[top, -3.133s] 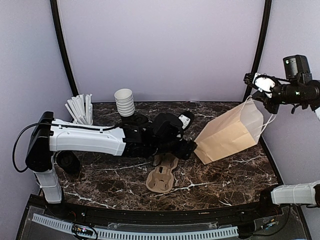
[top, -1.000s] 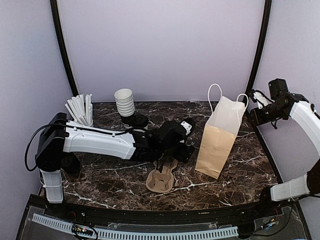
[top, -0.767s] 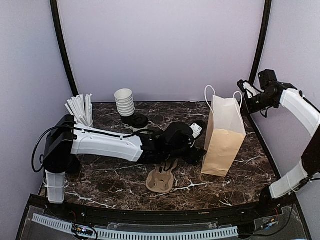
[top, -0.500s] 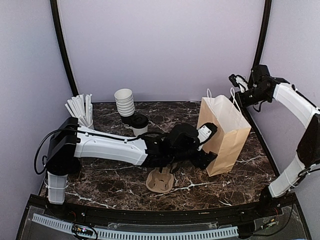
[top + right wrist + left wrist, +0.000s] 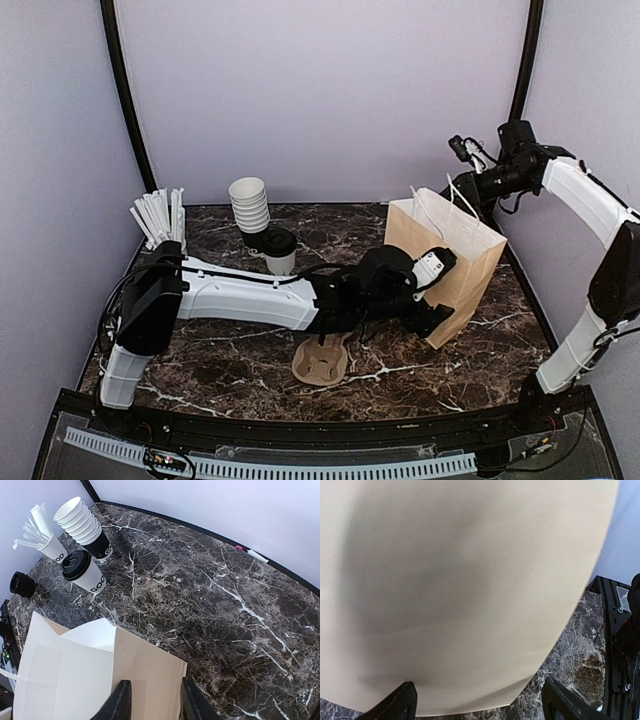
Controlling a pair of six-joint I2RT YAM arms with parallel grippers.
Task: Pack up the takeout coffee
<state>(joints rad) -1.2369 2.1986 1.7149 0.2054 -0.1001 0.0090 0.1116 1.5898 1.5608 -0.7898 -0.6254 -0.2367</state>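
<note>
Left end effector (image 5: 440, 290) is spread wide, pressed against the bag's (image 5: 455, 235) low side, holding nothing. Right end effector (image 5: 468, 158), up high, is opening, letting go of the bag's top. The lidded coffee (image 5: 281, 250) stands upright on the counter (image 5: 200, 350) — behind and left of the left end effector — that arm's way nearer.

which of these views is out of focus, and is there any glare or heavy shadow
Left wrist: the paper bag sits so close that it is a soft blur with a dull shadow patch; only the marble table at lower right looks crisper. Right wrist: sharp, and the print on the lidded cup is readable. Top external: even light, soft shadows, no strong glare.
</note>
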